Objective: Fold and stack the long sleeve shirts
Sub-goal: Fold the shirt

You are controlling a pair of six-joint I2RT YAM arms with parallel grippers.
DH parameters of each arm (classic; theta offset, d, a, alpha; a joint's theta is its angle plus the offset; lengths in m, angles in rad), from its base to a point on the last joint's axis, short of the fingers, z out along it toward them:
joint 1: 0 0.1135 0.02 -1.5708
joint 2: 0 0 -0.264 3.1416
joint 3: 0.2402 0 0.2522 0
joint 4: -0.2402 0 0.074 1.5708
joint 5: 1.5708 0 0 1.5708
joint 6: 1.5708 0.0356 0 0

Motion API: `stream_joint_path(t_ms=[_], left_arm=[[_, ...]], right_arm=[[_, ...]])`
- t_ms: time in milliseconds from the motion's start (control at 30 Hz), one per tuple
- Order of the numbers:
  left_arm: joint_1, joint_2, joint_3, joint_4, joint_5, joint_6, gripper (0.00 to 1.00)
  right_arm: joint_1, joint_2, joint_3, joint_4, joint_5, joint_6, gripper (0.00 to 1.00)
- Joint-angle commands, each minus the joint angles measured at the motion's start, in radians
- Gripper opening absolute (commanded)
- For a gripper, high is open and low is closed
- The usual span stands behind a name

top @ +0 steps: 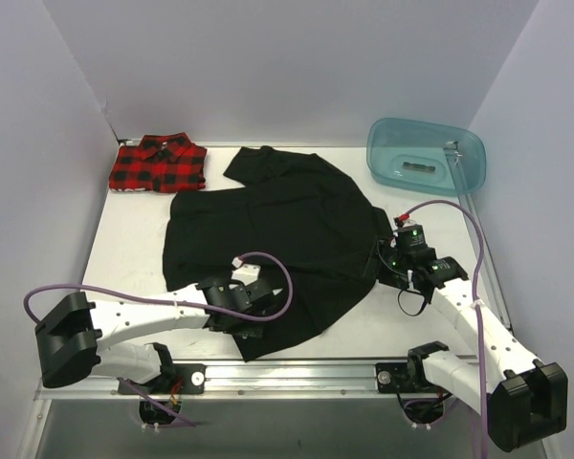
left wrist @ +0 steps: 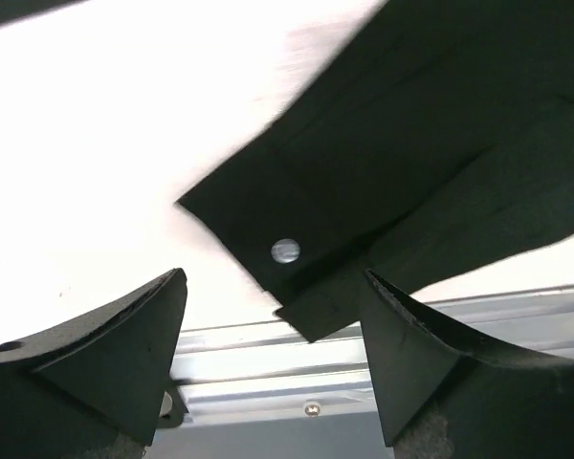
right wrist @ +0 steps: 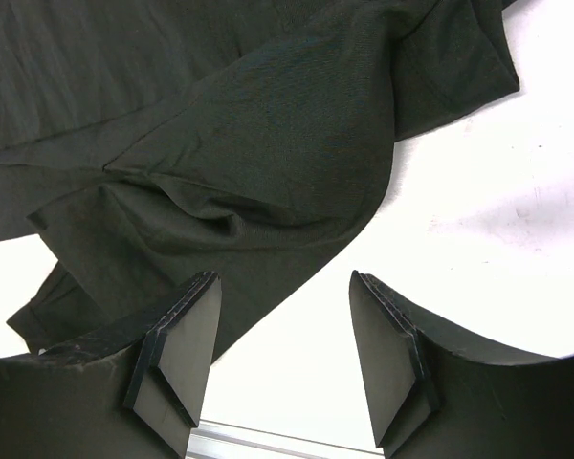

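Where black shirt (left wrist: 440, 143) cuff reaches table (left wrist: 96, 143) edge, left tool (left wrist: 273, 277) gapes, seemingly empty.

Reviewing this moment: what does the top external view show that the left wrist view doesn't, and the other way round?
Only the top external view: the folded plaid shirt at the far left, the teal tub at the far right, and the right end effector at the right edge of the black shirt. Only the left wrist view: a small white button on the shirt's cuff, just ahead of the open left end effector. Both: the black shirt on the white table, and the metal rail at the near edge.
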Motion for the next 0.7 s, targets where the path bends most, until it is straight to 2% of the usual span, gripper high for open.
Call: stream_joint_path(t_ms=[0, 167, 267, 567, 667], left_arm=[[0.046, -0.045, -0.045, -0.066, -0.017, -0.150, 0.80], [0.176, -0.067, -0.108, 0.004, -0.008, -0.096, 0.71], [0.212, -0.045, -0.117, 0.075, 0.024, -0.039, 0.65], [0.216, 0.080, -0.111, 0.161, 0.119, 0.030, 0.63], [0.215, 0.099, -0.123, 0.161, 0.118, 0.022, 0.58]], right_arm=[[-0.004, -0.012, -0.011, -0.021, -0.006, 0.010, 0.56], [-0.004, -0.017, -0.025, -0.019, -0.008, 0.007, 0.57], [-0.004, -0.015, -0.025, -0.016, -0.006, 0.006, 0.56], [-0.004, -0.015, -0.028, -0.016, -0.008, 0.007, 0.57], [-0.005, -0.008, -0.025, -0.014, -0.011, 0.007, 0.57]])
